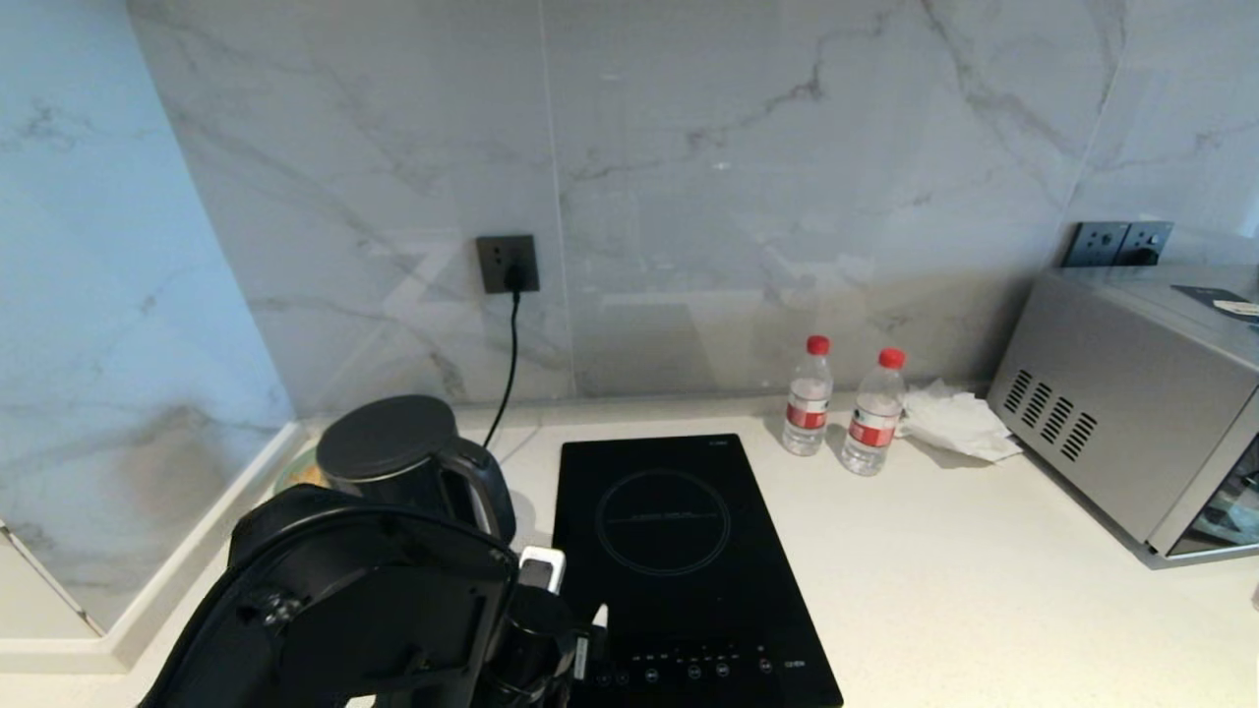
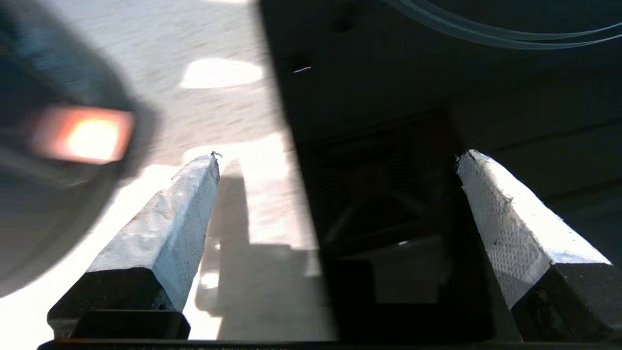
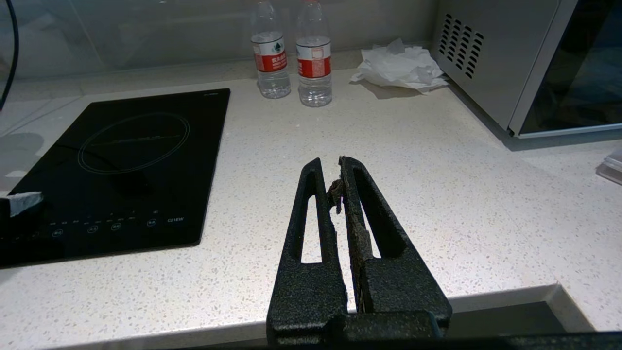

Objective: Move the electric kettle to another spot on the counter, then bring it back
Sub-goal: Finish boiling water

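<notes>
Head view puts the electric kettle (image 1: 413,457) at ten o'clock of the hob (image 1: 679,551), on the counter (image 1: 984,590). Left gripper (image 2: 335,160) hangs empty, jaws spread wide, near the kettle's handle (image 1: 482,492). Coming in crooked could knock the kettle sideways. Right gripper (image 3: 338,170) rests closed at four o'clock.

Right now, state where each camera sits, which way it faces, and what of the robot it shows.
Head: up high, looking down at the counter, kettle and hob; the left arm fills the near left corner.
Left wrist: behind the open left gripper, low over the counter at the hob's edge.
Right wrist: behind the shut right gripper, off the counter's front edge, facing the wall.
Shared: head and right wrist both show hob, bottles and microwave.
</notes>
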Tool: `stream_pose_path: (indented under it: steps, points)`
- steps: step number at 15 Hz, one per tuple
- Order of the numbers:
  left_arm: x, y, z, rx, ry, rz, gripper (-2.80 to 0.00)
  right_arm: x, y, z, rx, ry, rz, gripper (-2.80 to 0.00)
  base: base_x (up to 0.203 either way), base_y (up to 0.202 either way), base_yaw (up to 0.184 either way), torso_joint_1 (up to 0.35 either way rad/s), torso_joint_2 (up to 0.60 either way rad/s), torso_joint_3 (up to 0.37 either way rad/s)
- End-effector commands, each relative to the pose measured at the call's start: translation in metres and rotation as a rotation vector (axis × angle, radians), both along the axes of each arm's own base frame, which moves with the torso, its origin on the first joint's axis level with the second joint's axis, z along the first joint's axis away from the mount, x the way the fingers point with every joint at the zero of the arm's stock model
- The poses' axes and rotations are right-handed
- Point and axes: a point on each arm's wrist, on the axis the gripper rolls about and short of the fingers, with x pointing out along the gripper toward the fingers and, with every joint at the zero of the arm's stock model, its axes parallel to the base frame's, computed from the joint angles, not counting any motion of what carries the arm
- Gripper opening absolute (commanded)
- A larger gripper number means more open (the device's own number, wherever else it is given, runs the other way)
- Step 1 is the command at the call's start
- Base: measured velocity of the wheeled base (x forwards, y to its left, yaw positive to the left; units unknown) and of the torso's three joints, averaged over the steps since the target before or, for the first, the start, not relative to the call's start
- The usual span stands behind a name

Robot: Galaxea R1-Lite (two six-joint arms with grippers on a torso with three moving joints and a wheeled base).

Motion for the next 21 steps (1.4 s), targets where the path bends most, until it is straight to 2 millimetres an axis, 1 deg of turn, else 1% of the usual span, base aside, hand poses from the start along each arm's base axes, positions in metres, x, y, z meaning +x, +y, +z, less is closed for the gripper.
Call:
stream_pose_path:
  steps: [1,4,7,15,16,18,19,21]
  points:
    - [0.002,0.010,0.002,0.008,-0.003,0.026,0.00,0.000,0.000,0.000,0.000,-0.001,0.000,-2.80,0.000,0.000,0.000,0.000,0.00,0.000]
    - [0.006,0.012,0.007,-0.005,-0.018,0.040,0.00,0.000,0.000,0.000,0.000,-0.001,0.001,-2.80,0.000,0.000,0.000,0.000,0.00,0.000]
    - [0.017,0.014,0.009,-0.019,-0.050,0.076,0.00,0.000,0.000,0.000,0.000,-0.001,0.000,-2.80,0.000,0.000,0.000,0.000,0.00,0.000]
    - [0.012,0.016,0.009,-0.016,-0.047,0.072,0.00,0.000,0.000,0.000,0.000,-0.001,0.000,-2.80,0.000,0.000,0.000,0.000,0.00,0.000]
    - [0.006,0.019,0.006,0.007,-0.025,0.065,0.00,0.000,0.000,0.000,0.000,-0.001,0.000,-2.80,0.000,0.000,0.000,0.000,0.00,0.000]
    - [-0.015,0.023,-0.011,0.099,0.046,0.019,0.00,0.000,0.000,0.000,0.000,-0.001,0.000,-2.80,0.000,0.000,0.000,0.000,0.00,0.000]
    - [-0.022,0.022,-0.013,0.115,0.060,0.001,0.00,0.000,0.000,0.000,0.000,-0.001,0.000,-2.80,0.000,0.000,0.000,0.000,0.00,0.000]
    - [-0.033,0.016,-0.009,0.131,0.058,-0.027,0.00,0.000,0.000,0.000,0.000,-0.001,0.000,-2.80,0.000,0.000,0.000,0.000,0.00,0.000]
